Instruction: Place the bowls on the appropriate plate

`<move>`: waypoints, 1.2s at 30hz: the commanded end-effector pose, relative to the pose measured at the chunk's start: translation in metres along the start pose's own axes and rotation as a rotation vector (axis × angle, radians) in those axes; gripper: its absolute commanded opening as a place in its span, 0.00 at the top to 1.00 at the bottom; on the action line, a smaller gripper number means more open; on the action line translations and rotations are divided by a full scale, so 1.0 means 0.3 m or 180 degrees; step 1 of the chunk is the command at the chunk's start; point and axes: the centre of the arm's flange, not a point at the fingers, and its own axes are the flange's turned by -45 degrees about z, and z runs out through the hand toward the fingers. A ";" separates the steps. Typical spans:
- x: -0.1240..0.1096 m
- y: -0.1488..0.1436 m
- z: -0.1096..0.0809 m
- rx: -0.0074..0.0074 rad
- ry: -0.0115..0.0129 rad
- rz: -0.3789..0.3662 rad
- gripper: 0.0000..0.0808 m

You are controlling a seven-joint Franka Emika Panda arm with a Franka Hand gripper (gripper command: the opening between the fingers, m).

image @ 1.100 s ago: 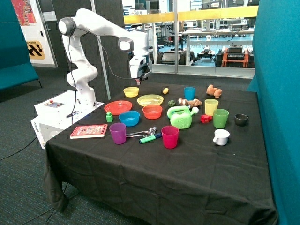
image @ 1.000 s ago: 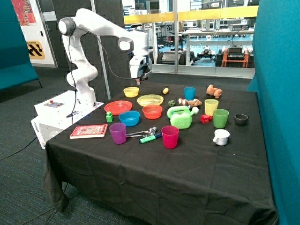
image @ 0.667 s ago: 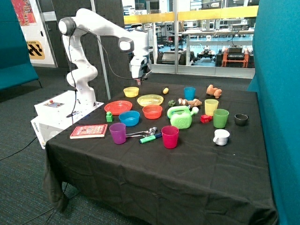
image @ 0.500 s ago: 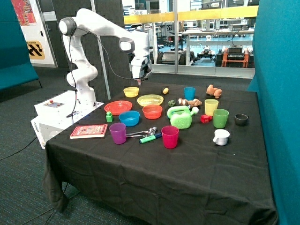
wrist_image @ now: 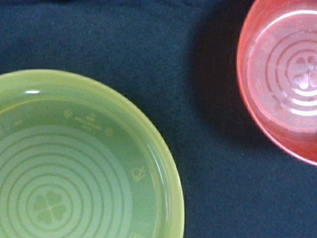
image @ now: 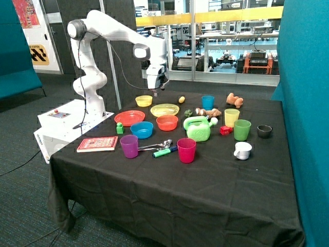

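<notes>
The white arm (image: 110, 31) rises from its base, bends at a high elbow and reaches out level over the table. Its wrist turns straight down, and the gripper (image: 156, 88) hangs in the air, clear of the tabletop, touching nothing.

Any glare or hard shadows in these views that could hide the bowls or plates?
Wrist view: a small glint on the rim of the yellow plate, bright arcs inside the orange-red bowl, which throws a shadow on the black cloth beside it; both stay readable. Outside view: even light, no glare where the gripper hangs above the yellow plate.
</notes>
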 end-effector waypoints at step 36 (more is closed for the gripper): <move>0.168 0.039 0.258 0.00028 0.00079 0.0105 0.45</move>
